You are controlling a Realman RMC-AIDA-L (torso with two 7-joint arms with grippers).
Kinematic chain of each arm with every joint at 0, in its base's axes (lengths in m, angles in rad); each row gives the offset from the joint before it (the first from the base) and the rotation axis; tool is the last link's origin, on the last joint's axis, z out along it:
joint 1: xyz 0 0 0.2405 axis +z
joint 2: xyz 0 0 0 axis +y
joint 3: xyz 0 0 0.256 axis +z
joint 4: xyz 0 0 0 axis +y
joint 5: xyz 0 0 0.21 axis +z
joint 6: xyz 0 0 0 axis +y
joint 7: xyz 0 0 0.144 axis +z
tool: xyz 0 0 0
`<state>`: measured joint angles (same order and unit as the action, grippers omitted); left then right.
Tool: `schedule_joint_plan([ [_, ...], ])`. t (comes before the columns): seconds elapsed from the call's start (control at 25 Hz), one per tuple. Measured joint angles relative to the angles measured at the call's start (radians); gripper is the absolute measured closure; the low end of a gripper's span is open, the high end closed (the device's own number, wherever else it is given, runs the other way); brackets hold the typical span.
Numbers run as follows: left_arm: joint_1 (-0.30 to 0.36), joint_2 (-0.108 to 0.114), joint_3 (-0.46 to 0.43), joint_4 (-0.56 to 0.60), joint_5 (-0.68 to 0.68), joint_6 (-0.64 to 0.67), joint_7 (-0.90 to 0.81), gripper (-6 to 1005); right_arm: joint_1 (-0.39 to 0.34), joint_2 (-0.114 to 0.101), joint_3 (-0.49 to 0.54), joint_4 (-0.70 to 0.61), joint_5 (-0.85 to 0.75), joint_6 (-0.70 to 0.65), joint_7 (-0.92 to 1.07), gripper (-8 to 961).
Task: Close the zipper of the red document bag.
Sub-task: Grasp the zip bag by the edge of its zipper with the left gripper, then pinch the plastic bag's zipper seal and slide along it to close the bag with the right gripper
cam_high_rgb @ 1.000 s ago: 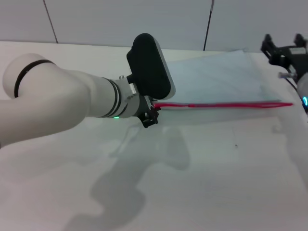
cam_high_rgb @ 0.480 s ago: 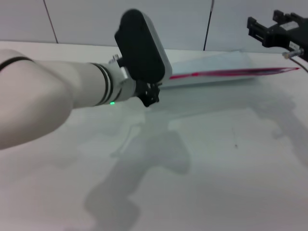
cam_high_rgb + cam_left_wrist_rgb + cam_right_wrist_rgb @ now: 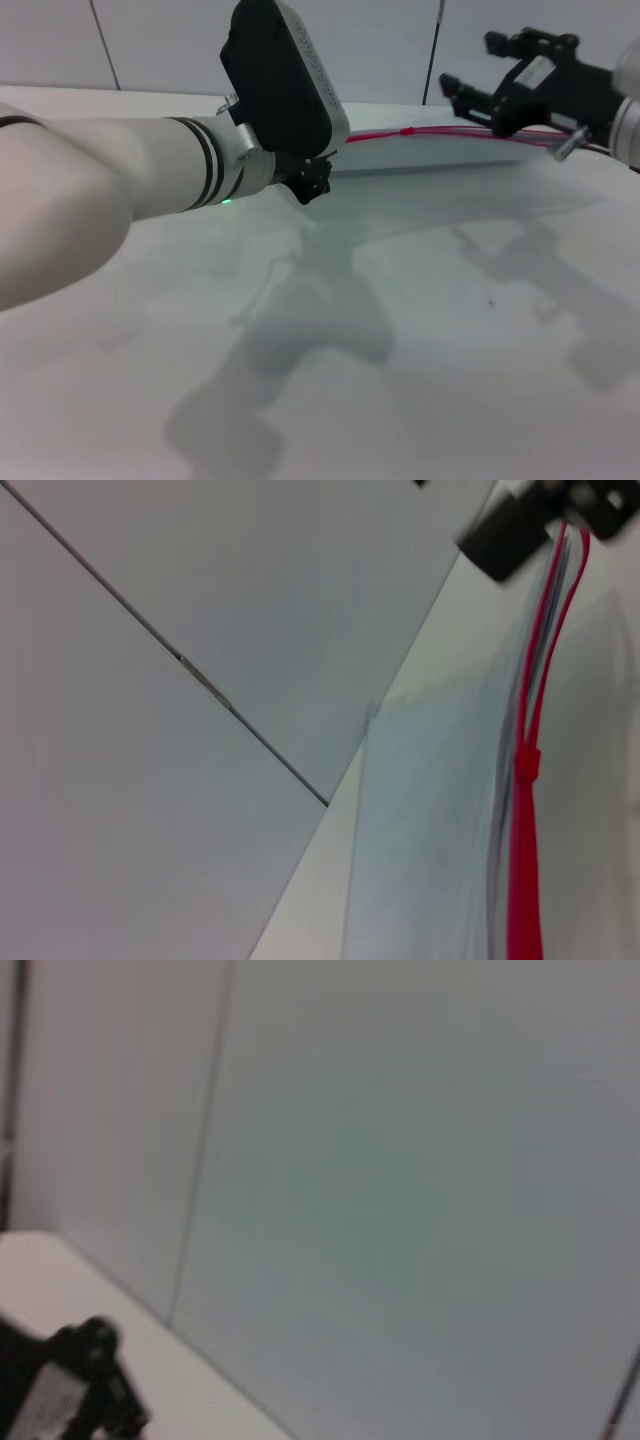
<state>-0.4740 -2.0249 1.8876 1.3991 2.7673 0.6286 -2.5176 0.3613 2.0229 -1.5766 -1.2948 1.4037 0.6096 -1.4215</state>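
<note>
L gripper (image 3: 312,183) fingertips prob. hidden behind wrist housing.

Document bag (image 3: 440,150) at the far side of the table (image 3: 420,350), raised off the surface, its zipper (image 3: 450,134) edge running left to right. Left gripper (image 3: 312,182) at the bag's left end, right gripper (image 3: 480,95) toward its right end (finger state unclear on both). Wall (image 3: 380,50) behind.

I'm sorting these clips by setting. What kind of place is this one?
Probably a robot test bench in a lab or studio: a bare white table, plain pale wall panels behind, and only the red document bag held up by the left gripper.
</note>
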Motion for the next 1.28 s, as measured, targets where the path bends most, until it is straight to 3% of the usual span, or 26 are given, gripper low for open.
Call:
schedule_joint_plan([
  [0.64,0.002,0.0,-0.001,0.026,0.0,-0.015,0.0,941,0.062,0.004,-0.093,0.031,-0.177,0.024,-0.004,277],
  [0.84,-0.001,0.0,-0.001,0.028,0.0,-0.015,0.0,941,0.068,0.004,-0.098,0.035,-0.18,0.021,-0.007,405],
  [1.28,-0.002,0.001,0.006,0.029,0.0,-0.003,0.0,942,0.13,0.002,-0.101,0.109,-0.184,-0.016,-0.047,455],
])
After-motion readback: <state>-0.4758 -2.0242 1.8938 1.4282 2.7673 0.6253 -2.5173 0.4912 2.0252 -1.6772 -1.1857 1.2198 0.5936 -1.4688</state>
